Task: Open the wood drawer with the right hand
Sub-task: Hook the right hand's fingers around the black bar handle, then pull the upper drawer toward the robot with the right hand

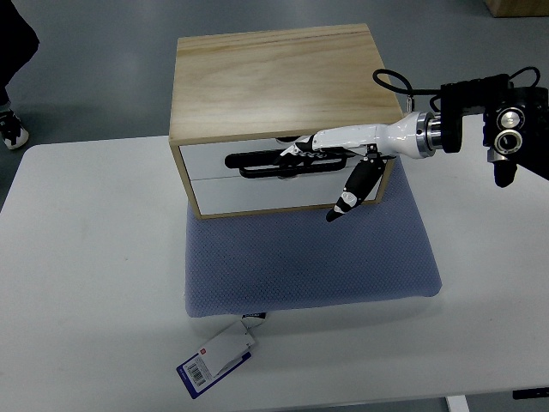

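A light wood drawer box (274, 73) with two white drawer fronts stands on a blue-grey mat (309, 257). The upper drawer (206, 159) has a black slot handle (257, 161). My right hand (300, 154) reaches in from the right, with its fingers hooked into the handle of the upper drawer. Its thumb (352, 193) hangs down in front of the lower drawer (257, 196). Both drawers look shut or nearly so. The left arm is out of view.
The box and mat sit on a white table (86, 257). A tag with a barcode (214, 359) hangs off the mat's front edge. A person's shoe (10, 129) shows on the floor at far left.
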You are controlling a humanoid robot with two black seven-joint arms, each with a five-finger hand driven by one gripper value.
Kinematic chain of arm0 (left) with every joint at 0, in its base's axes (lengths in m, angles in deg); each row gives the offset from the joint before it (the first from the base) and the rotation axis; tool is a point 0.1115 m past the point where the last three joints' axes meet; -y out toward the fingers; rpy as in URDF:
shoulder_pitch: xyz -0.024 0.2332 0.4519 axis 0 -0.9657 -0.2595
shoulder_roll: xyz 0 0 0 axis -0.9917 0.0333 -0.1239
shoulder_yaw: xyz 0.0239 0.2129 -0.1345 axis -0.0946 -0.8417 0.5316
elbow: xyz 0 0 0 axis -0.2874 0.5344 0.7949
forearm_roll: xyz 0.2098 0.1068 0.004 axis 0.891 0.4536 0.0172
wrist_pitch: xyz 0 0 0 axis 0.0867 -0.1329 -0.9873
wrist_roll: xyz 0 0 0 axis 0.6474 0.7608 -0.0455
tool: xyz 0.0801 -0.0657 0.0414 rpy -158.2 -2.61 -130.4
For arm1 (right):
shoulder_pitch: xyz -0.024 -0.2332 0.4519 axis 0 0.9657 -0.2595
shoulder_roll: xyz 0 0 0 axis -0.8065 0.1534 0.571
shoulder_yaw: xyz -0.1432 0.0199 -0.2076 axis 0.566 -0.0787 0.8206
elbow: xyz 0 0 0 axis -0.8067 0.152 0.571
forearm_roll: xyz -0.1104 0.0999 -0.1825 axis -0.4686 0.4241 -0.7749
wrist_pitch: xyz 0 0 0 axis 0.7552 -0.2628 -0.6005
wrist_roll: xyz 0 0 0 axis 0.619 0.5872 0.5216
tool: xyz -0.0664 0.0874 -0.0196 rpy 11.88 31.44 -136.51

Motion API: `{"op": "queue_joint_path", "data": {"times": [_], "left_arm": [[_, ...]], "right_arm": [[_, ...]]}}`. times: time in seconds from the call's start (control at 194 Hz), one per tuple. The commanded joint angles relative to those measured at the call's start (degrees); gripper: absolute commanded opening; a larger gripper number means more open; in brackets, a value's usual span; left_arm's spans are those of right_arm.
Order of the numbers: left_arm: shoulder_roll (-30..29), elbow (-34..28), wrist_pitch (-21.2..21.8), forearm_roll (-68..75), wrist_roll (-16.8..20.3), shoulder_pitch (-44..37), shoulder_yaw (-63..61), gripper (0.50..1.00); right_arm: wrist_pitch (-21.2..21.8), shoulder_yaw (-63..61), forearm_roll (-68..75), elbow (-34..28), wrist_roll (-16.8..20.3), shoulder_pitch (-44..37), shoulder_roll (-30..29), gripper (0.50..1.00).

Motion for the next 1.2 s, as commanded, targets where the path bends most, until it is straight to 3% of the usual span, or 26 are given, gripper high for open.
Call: {"op": "queue_joint_path", "data": {"times": [0.0,0.442,0.781,1.193], "left_arm": [[0.0,0.0,-0.01,0.0,0.01,0.0,0.0,1.0],[0.0,0.0,-0.01,0.0,0.01,0.0,0.0,1.0],[0.0,0.0,-0.01,0.0,0.01,0.0,0.0,1.0],[0.0,0.0,-0.01,0.0,0.01,0.0,0.0,1.0]], "right_arm": [[-0.01,0.23,-0.06,0.93,0.01,0.0,-0.43,0.936],[-0.01,0.32,0.47,0.23,0.18,-0.09,-0.25,0.936],[-0.01,0.32,1.17,-2.94,2.64,-0.09,0.54,0.936],[-0.01,2.43,3.9,-6.36,3.08,0.0,2.47,0.936]]}}
